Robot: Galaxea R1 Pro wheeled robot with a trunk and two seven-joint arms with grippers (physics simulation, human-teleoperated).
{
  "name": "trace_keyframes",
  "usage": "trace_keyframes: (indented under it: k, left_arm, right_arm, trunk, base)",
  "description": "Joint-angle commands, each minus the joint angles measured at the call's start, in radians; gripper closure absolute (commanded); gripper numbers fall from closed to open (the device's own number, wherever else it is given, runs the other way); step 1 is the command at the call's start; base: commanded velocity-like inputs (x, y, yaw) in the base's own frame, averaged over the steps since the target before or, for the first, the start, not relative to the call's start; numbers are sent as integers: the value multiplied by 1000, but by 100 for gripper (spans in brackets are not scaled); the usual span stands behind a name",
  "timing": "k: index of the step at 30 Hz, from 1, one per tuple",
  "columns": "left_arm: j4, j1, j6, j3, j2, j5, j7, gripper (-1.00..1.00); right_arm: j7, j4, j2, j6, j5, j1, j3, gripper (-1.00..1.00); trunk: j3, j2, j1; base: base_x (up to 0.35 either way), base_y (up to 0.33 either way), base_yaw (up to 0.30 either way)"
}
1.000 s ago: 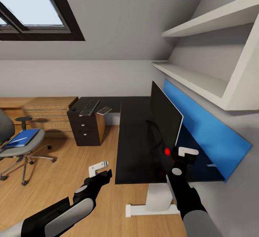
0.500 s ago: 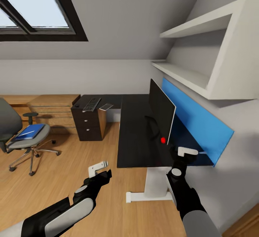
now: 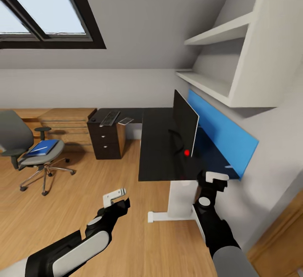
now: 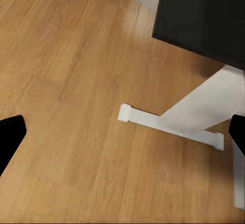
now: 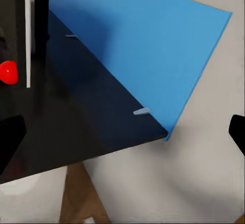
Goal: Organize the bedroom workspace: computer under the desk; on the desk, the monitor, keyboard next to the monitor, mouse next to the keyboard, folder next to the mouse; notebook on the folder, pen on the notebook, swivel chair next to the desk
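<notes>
Monitor (image 3: 185, 125) upright on black desk (image 3: 160, 151); blue folder (image 3: 42, 147) on swivel chair (image 3: 29, 151).

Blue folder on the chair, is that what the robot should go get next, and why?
Probably yes: it should turn and roll toward the swivel chair at the left. The blue folder lies on its seat, far from the desk where it belongs, and both the left gripper and the right gripper hang open and hold nothing, too far away to reach it.

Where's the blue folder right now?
In the head view the folder lies on the seat of the swivel chair at far left, out on the wood floor, left of the desk and its black drawer unit.
</notes>
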Motion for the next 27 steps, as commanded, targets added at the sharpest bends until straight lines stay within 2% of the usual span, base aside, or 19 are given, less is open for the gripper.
trace_keyframes:
  k: [1,5,8,10,11,12,14,15,16,18,19,21,22,27]
  left_arm:
    - [-1,-2,0,-2,1,5,4,-100]
    - [12,-2,-1,-3,4,8,4,-100]
    - [109,-2,-2,-31,7,11,1,-100]
    - [190,-2,-2,-78,5,12,-2,-100]
    - [271,-2,-4,-132,4,24,-8,-100]
    - [294,-2,-5,-146,4,32,-10,-100]
    - [357,-2,-7,-200,3,75,-31,-100]
    - [370,-2,-8,-216,2,85,-39,-100]
    - [398,-2,-14,-251,2,101,-56,-100]
    - [427,-2,-32,-292,0,112,-79,-100]
    - [455,-2,-65,-333,-4,120,-108,-100]
    - [477,-2,-108,-375,-8,127,-142,-100]
    - [493,-2,-153,-416,-11,136,-178,-100]
    - [513,-2,-240,-536,-15,180,-238,-100]
  right_arm:
    - [-1,4,0,-1,7,-1,-3,-100]
    - [-3,8,-3,0,7,-1,-6,-100]
    - [-4,30,-3,-1,6,1,-7,-100]
    - [-5,66,-3,-5,3,2,-7,-100]
    - [-5,123,-2,-23,1,3,-7,-100]
    - [-5,145,-2,-30,1,3,-7,-100]
    - [-3,257,-1,-69,-1,3,-7,-100]
    - [-3,291,0,-81,-1,3,-6,-100]
    - [-1,366,1,-109,-2,4,-5,-100]
    - [-1,444,2,-148,-2,4,-4,-100]
    - [-2,518,4,-196,-2,4,-3,-100]
    - [-3,580,5,-245,-1,4,-3,-100]
    - [-4,632,6,-289,-1,4,-4,-100]
    - [-2,752,0,-353,0,5,-7,-100]
  trunk:
    - [-2,-2,0]
    - [-2,-2,0]
    - [-2,-2,0]
    - [-2,-2,0]
    - [-2,-2,0]
    - [-2,-2,0]
    - [-2,-2,0]
    - [-2,-2,0]
    - [-2,-2,0]
    - [-2,-2,0]
    - [-2,-2,0]
    - [-2,-2,0]
    - [-2,-2,0]
    - [-2,-2,0]
  base:
    - [-335,0,0]
    - [-335,0,0]
    - [-335,0,0]
    - [-290,0,0]
    - [-147,0,0]
    - [-117,0,0]
    - [-62,0,0]
    - [-38,0,0]
    - [-25,0,0]
    - [-18,0,0]
    - [-10,0,0]
    - [-7,0,0]
    - [-4,0,0]
    - [-2,0,0]
